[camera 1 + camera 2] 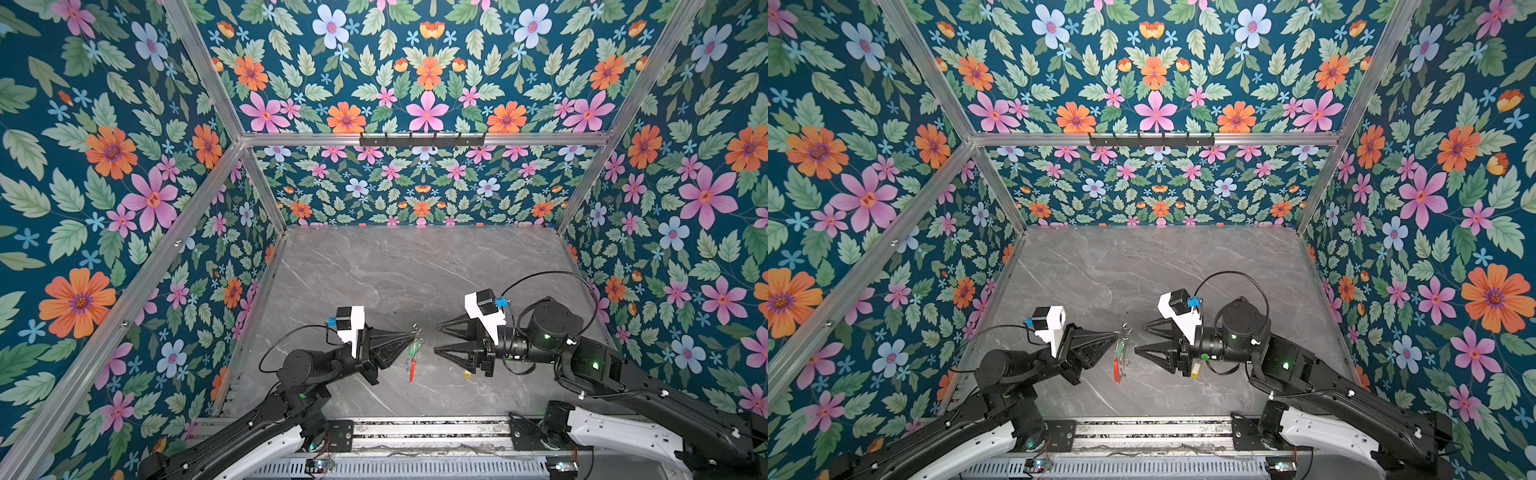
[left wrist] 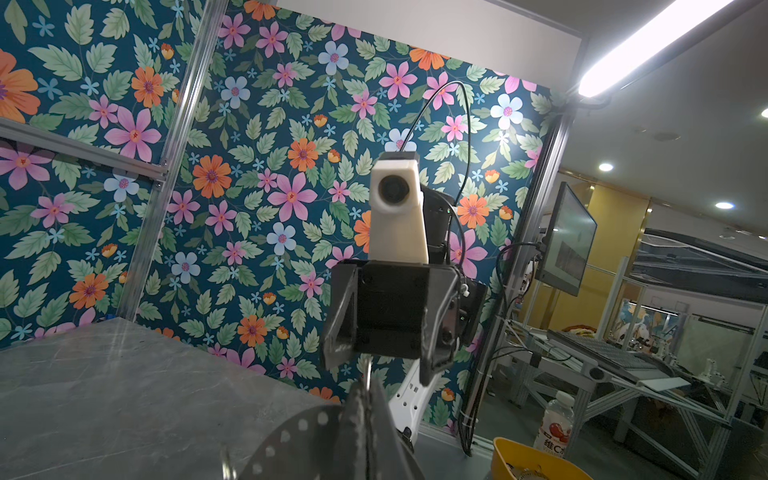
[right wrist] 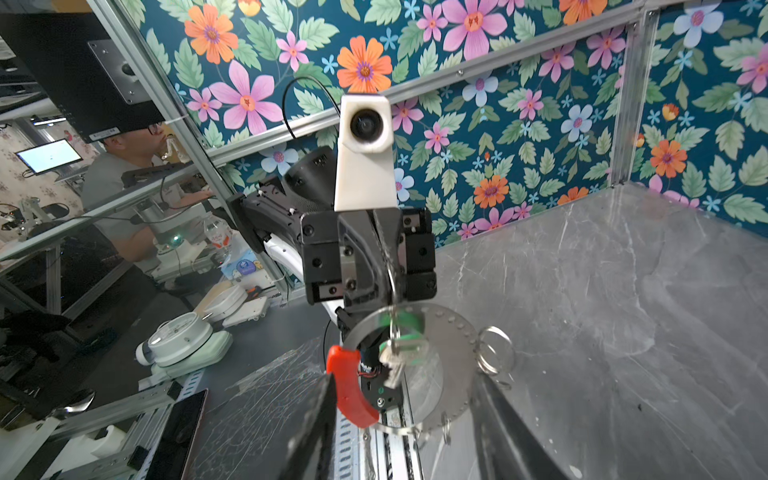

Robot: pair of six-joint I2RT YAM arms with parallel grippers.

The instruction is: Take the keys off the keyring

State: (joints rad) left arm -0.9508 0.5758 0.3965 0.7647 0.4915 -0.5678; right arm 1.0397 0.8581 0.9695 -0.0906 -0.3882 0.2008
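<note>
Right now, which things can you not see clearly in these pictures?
Yellow-tagged key: top views, mostly hidden under the right gripper.
Keyring: top views, edge-on, too thin; left wrist view, blurred, cut by bottom edge.
Left gripper: right wrist view, its own body hides where it clamps the keyring.

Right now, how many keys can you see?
2. The green-tagged key hangs on the keyring; the yellow-tagged key lies partly hidden on the table below the right claw.

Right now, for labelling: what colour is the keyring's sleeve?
Red sleeve, best in the right wrist view.
</note>
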